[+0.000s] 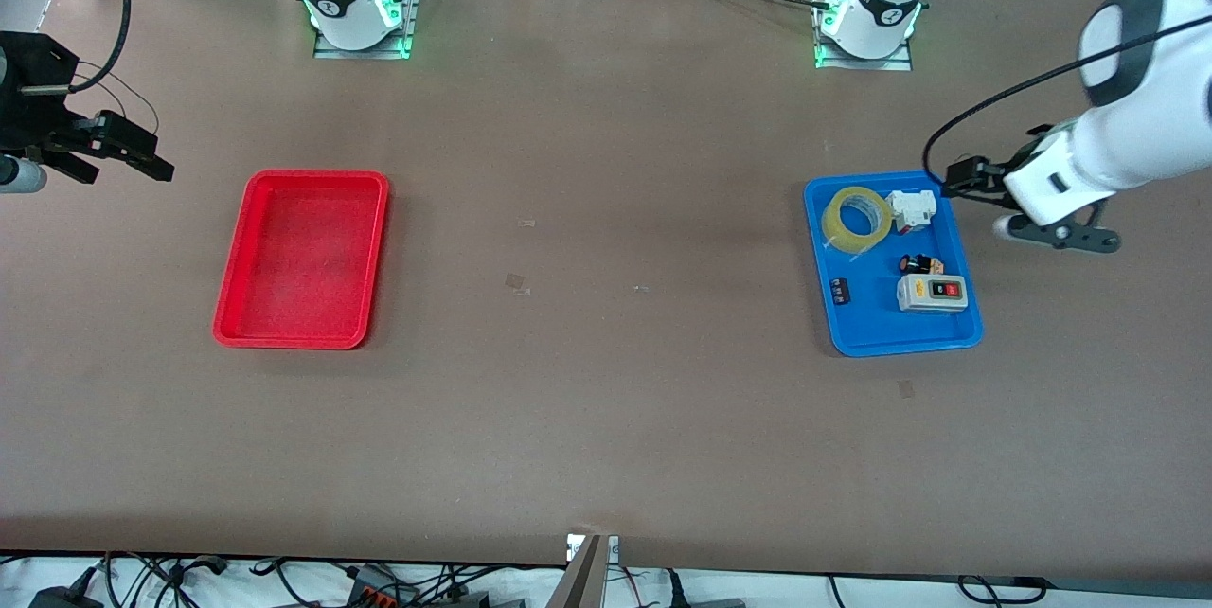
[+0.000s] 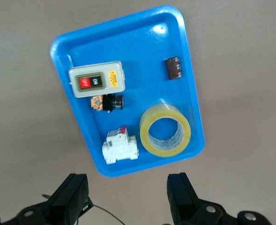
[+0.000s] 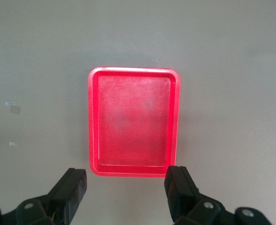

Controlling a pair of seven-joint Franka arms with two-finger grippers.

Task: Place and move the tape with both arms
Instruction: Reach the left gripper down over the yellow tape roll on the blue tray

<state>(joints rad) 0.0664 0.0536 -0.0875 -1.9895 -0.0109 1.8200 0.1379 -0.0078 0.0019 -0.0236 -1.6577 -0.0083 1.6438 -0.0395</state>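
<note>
The tape lies flat in the blue tray, in the corner toward the arms' bases and nearest the bench's middle, close against the tray wall. A white breaker sits just beside it, with a small black part, a switch box and a dark block nearer the front camera.

The left gripper hangs over the bench just off the tray's edge at the left arm's end, jaws spread wide and holding nothing. The right gripper waits high above the bench at the right arm's end of it, past the red tray, jaws spread too; the red tray has nothing in it.

To my eye the pick has not begun. The left arm should come in over the roll and drop one jaw into the wide hole and the other outside the ring, on the side away from the breaker, since the gap there looks tight. A straight descent matters: the roll sits near the tray wall, and a slanted approach could catch the rim or nudge the breaker. Close gently, because the ring may squash or slip, then lift well clear of the wall before carrying it toward the middle, where the right arm can reach it.
</note>
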